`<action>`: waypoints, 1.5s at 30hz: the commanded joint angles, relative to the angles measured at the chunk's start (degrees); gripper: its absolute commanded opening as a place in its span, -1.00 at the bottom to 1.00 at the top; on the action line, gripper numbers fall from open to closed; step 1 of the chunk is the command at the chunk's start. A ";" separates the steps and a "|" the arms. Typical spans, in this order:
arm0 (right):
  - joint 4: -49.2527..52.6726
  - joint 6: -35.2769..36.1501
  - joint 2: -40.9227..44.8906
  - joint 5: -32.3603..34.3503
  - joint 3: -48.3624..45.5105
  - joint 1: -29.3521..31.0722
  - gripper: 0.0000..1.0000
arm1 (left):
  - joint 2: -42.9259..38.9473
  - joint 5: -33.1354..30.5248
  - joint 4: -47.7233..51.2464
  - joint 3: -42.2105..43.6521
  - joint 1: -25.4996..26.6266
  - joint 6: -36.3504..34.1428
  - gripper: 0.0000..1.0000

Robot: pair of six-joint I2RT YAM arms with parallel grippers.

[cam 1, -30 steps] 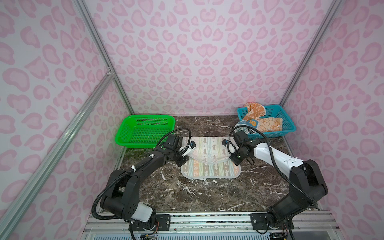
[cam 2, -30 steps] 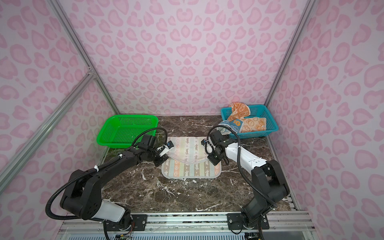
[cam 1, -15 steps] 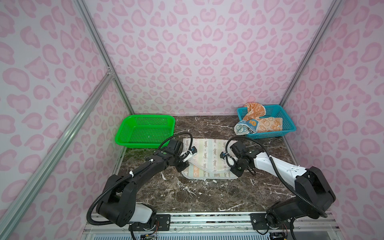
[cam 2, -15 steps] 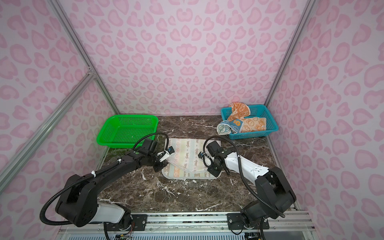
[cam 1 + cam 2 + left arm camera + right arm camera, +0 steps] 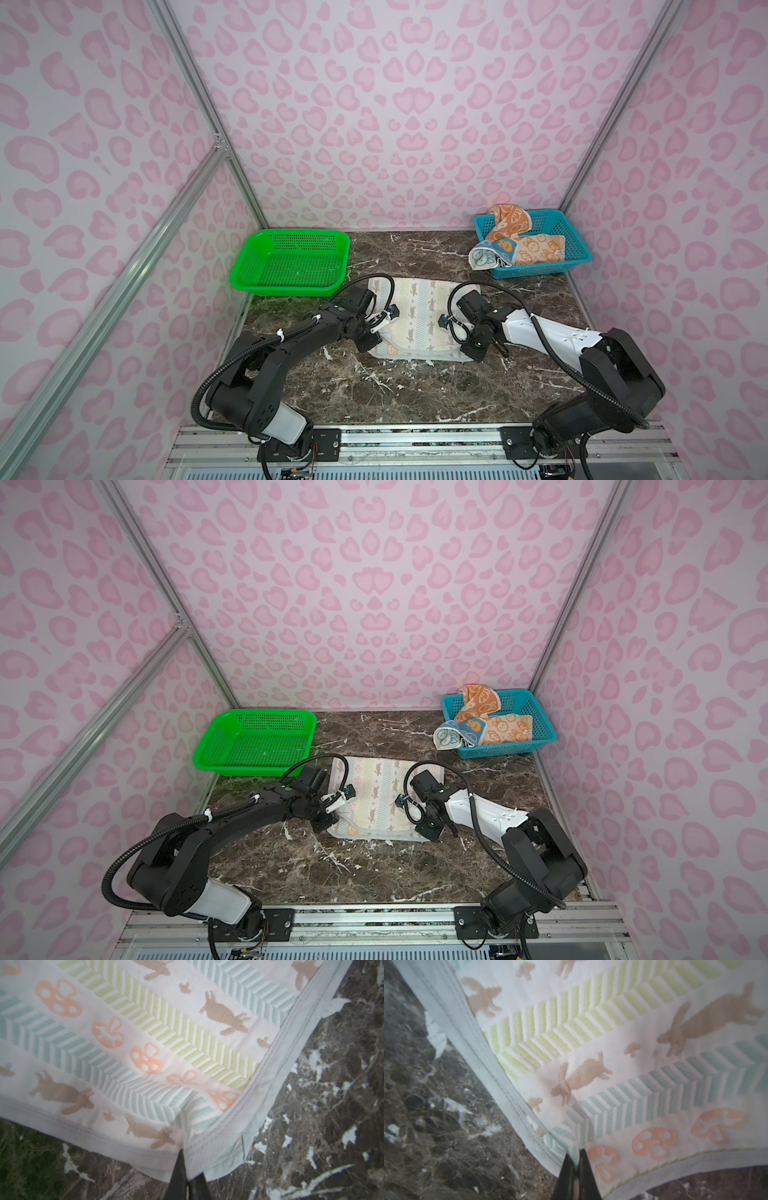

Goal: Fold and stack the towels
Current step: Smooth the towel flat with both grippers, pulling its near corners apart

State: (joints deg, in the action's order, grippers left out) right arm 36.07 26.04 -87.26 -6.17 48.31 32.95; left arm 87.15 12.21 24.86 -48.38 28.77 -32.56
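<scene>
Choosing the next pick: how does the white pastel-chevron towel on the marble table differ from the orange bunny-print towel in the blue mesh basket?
The white chevron towel lies spread on the marble table; the orange bunny towel sits crumpled in the blue mesh basket. The left gripper and right gripper pinch the white towel's corners; no gripper holds the orange towel. Both are printed cloths.

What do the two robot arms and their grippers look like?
The left arm: black links, white shell at the base, green dot near the wrist, white cable ties. The right arm: white forearm, black joints. Both carry black ribbed cables. The left gripper and the right gripper have slim, black, pointed fingers.
</scene>
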 commanded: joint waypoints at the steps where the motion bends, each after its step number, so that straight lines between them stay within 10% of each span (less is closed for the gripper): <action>1: 0.74 1.47 -0.41 1.36 -0.85 0.29 -0.84 | -0.60 0.71 1.80 0.59 0.22 0.70 -0.93; 17: 6.81 2.58 2.35 0.57 0.83 0.55 -0.28 | -0.65 -2.49 4.39 1.83 2.42 0.85 -0.57; 28: 5.23 -0.70 5.39 -1.75 2.33 0.55 -0.27 | -8.05 -6.18 5.40 4.00 3.48 0.92 -0.03; 35: 1.34 -14.94 4.80 -3.55 5.77 0.45 -0.33 | -15.04 -5.20 1.14 3.76 3.31 5.57 0.16; 40: -3.55 -27.35 4.12 -4.09 3.69 0.39 -0.40 | -15.82 -1.48 -9.85 3.75 3.13 21.12 0.13; 45: -10.41 -39.92 4.01 -4.52 -2.04 0.37 -0.48 | -9.66 5.24 -16.99 4.59 3.24 34.85 -0.23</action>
State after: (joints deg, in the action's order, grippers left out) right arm 30.68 -3.64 -82.91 -9.69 48.27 33.32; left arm 75.35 12.27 15.16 -44.47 31.97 -8.88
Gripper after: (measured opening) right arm 0.264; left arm 0.403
